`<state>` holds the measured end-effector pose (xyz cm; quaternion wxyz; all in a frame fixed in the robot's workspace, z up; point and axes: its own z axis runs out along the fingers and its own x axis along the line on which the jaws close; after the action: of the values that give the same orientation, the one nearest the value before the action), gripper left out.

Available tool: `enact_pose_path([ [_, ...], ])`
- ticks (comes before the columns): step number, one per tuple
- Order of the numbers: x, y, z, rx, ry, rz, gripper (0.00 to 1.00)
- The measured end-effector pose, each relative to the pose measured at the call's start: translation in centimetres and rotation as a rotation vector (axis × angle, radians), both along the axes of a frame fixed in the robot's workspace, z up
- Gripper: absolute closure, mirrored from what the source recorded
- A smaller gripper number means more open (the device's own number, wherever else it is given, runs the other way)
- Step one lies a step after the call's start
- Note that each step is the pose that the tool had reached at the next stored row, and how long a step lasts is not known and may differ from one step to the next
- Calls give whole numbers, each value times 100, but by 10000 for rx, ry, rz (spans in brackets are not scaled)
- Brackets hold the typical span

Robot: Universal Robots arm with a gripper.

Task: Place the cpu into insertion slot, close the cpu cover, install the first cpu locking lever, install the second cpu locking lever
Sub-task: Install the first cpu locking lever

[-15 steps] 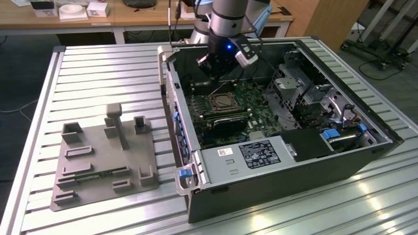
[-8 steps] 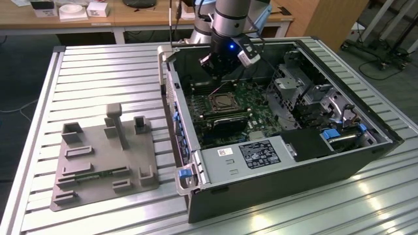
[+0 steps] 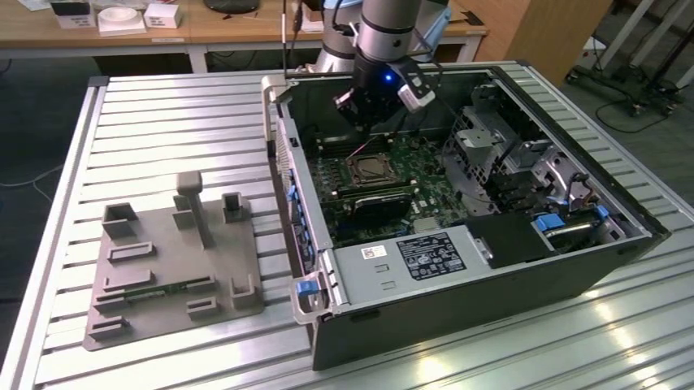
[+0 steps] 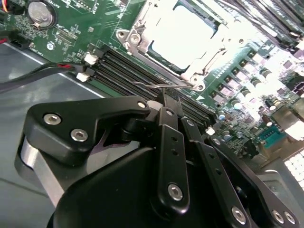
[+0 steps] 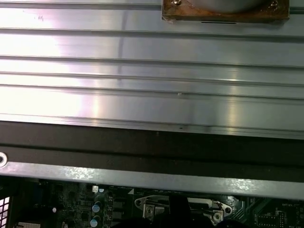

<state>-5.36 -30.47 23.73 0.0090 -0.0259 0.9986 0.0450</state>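
Inside the open computer case (image 3: pixel 488 301), on the green motherboard (image 4: pixel 71 33): the cpu (image 4: pixel 183 33) lies flat in the insertion slot (image 3: pixel 375 168), metal top up. It is square, so it has no long axis. Its edges run parallel to the window of the cpu cover (image 4: pixel 135 26) and to the memory slots (image 4: pixel 128 66) beside it. The top is smooth silver-grey and glares near-white under the light in the second wrist view.

Cover: a thin silvery stamped frame, lying down flat around the chip, with round screw heads at its corners.

Locking lever (image 4: pixel 148 85): thin bare steel wire. Its long axis slants away from the socket corner, at an angle to the socket edge and the memory slots, and it ends in a small bend at the fingertips. I cannot tell whether it is latched.

Gripper (image 4: pixel 169 97): matte black linkage fingers with bolt heads, drawn narrow, no gap visible between the tips. The tips meet the lever's bent end; I cannot tell whether the wire is pinched or only touched. In the exterior view the gripper hangs over the socket, pointing down into the case.

Surroundings:
- Memory slots are long, narrow and black.
- A round shiny coin cell (image 4: pixel 40 13) sits on the board.
- A red-and-black cable (image 4: pixel 42 73) crosses the grey case floor.
- The case stands on a ribbed aluminium table (image 3: pixel 162 122).
- A grey moulded fixture tray (image 3: pixel 162 268) sits at the exterior view's left, just beside the case.
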Motion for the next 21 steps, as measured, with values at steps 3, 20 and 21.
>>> enact_pose_path([
  [3, 33, 1, -7, 90, -1, 0, 89],
  [20, 124, 2, -96, 133, 0, 1, 89],
  [21, 128, 2, -100, 134, 0, 1, 89],
])
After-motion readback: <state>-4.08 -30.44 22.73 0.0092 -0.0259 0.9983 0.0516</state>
